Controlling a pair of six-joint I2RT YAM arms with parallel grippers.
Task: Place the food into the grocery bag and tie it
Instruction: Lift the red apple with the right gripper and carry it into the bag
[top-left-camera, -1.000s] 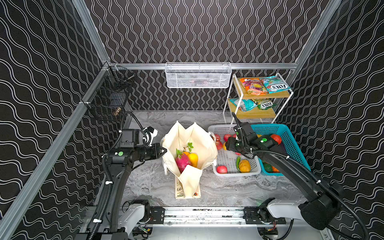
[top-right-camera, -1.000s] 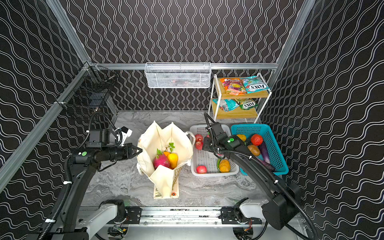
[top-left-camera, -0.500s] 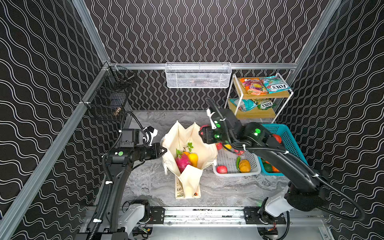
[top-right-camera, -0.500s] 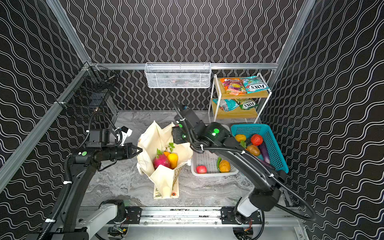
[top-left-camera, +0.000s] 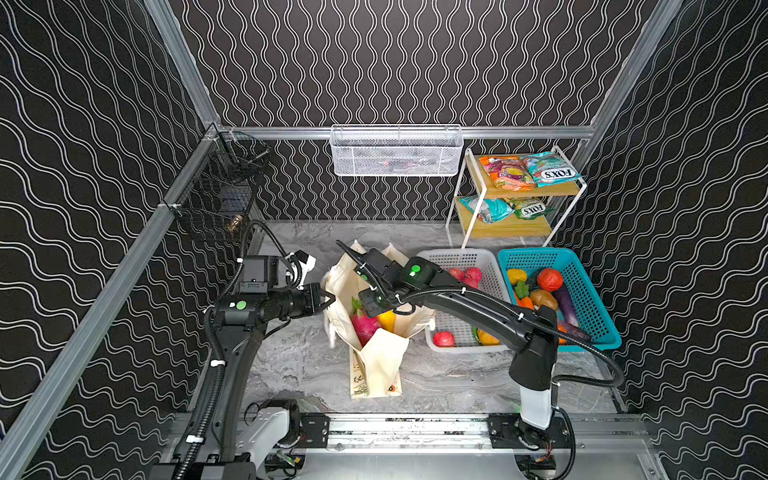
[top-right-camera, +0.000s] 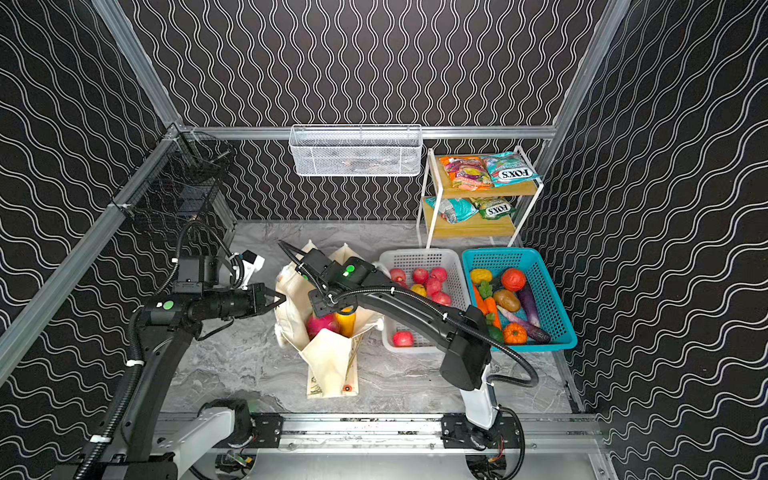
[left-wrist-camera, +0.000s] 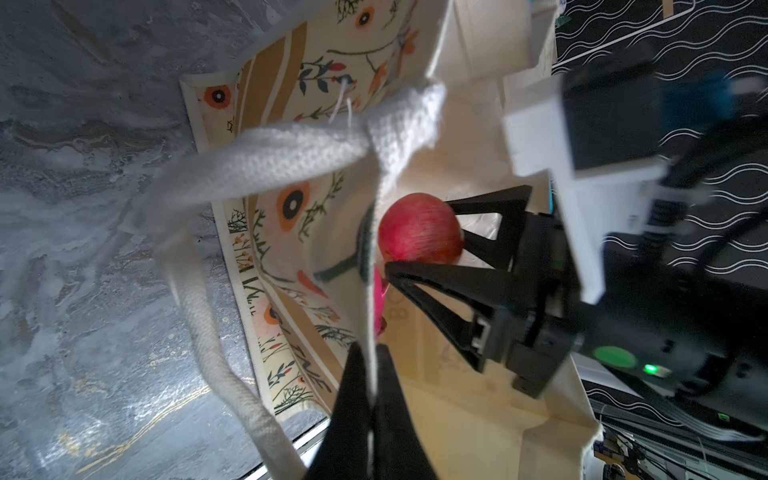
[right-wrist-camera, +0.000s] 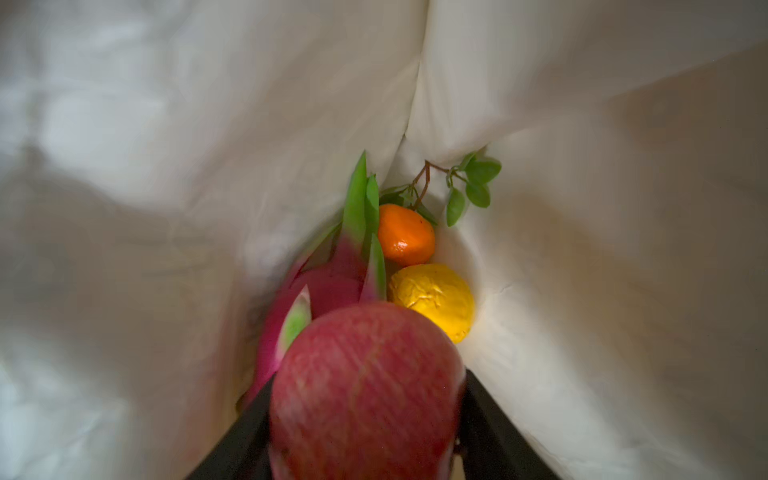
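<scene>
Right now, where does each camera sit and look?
Both top views: high over the base, looking down on left arm, right arm, tote bag.
Left wrist: on its arm, facing the bag rim in the left claw.
Right wrist: on its arm, looking into the bag past the right claw.
Both wrist views share the red apple.

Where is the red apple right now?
In the wrist views the red apple is clamped in the right hand at the open mouth of the grocery bag, above the dragon fruit; the left hand pinches the bag's rim beside it.
</scene>
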